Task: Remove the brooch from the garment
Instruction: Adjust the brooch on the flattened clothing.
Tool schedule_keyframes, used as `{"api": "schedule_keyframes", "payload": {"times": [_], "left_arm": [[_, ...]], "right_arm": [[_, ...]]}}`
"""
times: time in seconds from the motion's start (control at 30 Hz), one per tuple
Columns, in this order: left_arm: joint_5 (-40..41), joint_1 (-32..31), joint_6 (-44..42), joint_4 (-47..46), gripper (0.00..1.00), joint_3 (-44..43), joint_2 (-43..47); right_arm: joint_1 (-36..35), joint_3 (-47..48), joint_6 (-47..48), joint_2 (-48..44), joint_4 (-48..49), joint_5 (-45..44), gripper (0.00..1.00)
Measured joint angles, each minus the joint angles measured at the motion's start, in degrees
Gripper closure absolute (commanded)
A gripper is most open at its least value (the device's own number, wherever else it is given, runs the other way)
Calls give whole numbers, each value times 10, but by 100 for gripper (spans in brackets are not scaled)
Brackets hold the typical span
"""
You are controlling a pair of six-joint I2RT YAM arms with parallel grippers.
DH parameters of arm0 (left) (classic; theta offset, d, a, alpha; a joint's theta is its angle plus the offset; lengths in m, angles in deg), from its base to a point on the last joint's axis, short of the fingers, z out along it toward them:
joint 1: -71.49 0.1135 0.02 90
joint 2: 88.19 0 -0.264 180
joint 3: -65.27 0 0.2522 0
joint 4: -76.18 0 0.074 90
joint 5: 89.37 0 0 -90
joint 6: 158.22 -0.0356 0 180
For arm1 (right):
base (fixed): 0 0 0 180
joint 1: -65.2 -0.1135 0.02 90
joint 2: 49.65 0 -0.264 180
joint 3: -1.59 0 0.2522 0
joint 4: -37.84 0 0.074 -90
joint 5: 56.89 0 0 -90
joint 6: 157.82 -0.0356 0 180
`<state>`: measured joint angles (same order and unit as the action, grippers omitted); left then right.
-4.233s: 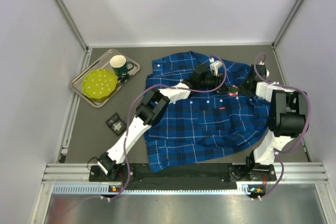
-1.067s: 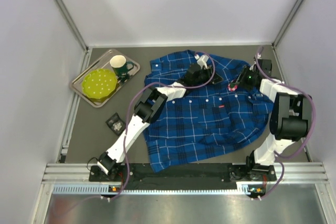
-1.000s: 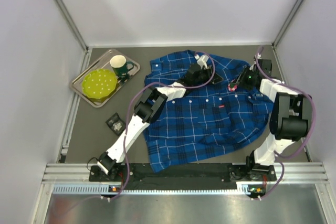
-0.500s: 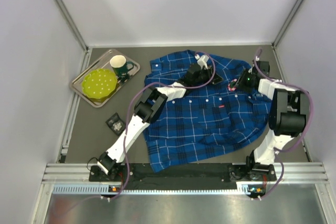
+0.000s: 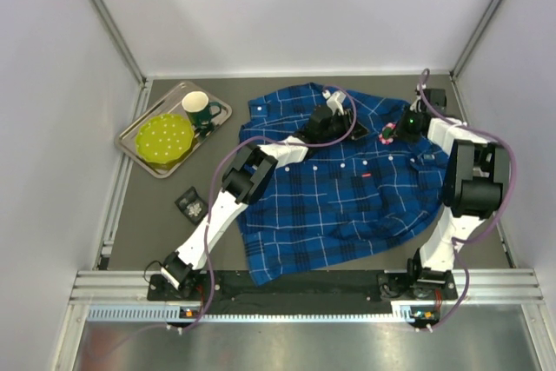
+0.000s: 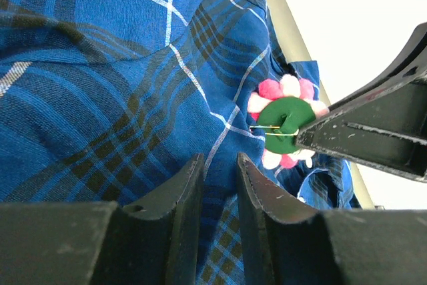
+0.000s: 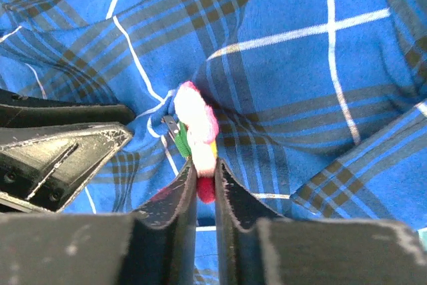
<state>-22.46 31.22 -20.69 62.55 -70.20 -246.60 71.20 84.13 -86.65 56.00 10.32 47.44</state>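
Since a second ago the right claw [image 7: 203, 166] has drawn its jaws nearly together onto the brooch [image 7: 195, 121] and has shifted a little toward the back wall. That brooch, a pink and white flower on a green disc, sits at the far right part of the plaid shirt [image 5: 347, 206], near the shoulder, and its pin still runs into the cloth. The fingers hold the flower's lower edge between them, leaving only a thin slit. The shirt lies spread on the grey table [image 5: 156, 232], collar toward the back wall, with rumpled folds around the brooch. Just beside the flower, the left claw [image 6: 219, 158] presses down on the shirt; its jaws stand a narrow gap apart with blue cloth in that gap, and creases run toward their tips as if a fold is pinched there. Both arms and their purple cables cross over the shirt. Well apart at the far left, a metal tray [image 5: 163, 96] carries a yellow-green dotted plate [image 5: 164, 139] and a green mug [image 5: 198, 109], and a small black object [image 5: 190, 204] lies on the table just nearer than the tray.
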Motion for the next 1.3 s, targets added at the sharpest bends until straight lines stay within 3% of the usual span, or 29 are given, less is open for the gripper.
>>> {"api": "schedule_keyframes", "payload": {"times": [0.07, 0.2, 0.47, 0.93, 1.3], "left_arm": [[0, 0, 0, 0, 68, 0, 0], [0, 0, 0, 0, 68, 0, 0], [-1, 0, -1, 0, 68, 0, 0], [-5, 0, -3, 0, 69, 0, 0], [-11, 0, -7, 0, 68, 0, 0]], "right_arm": [[0, 19, 12, 3, -17, -8, 78], [-2, 22, 28, 2, -26, -31, 100], [-9, 30, 60, 2, -38, -45, 100], [-43, 166, 199, 56, -133, -55, 100], [-52, 195, 232, 94, -163, -57, 100]]}}
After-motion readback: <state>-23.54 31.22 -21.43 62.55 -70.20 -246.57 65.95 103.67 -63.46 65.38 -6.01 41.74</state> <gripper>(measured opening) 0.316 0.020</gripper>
